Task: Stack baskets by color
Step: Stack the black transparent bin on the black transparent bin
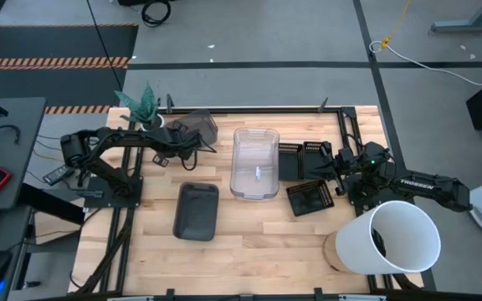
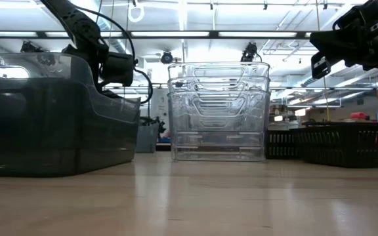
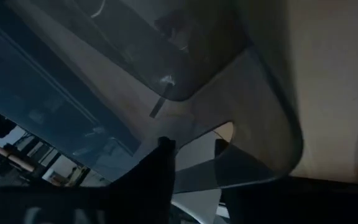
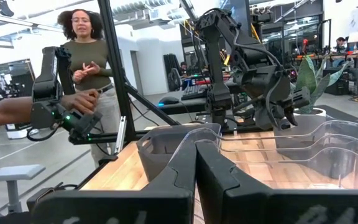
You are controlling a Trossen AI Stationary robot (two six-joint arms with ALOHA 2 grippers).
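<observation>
Closing on the rim of a smoky grey basket (image 1: pixel 197 127) at the table's far left, the left gripper (image 1: pixel 184 144) has its fingers (image 3: pixel 160 163) astride the wall. The second grey basket (image 1: pixel 197 211) lies nearer the front, long axis front to back. The right gripper (image 1: pixel 335 167), shut and empty, waits over the black baskets (image 1: pixel 302 159).

Big white bucket (image 1: pixel 402 236) standing at the table's (image 1: pixel 258 251) near right corner, green potted plant (image 1: pixel 144 106) at the far left edge, 1 person (image 4: pixel 91 65) standing beyond the table.
</observation>
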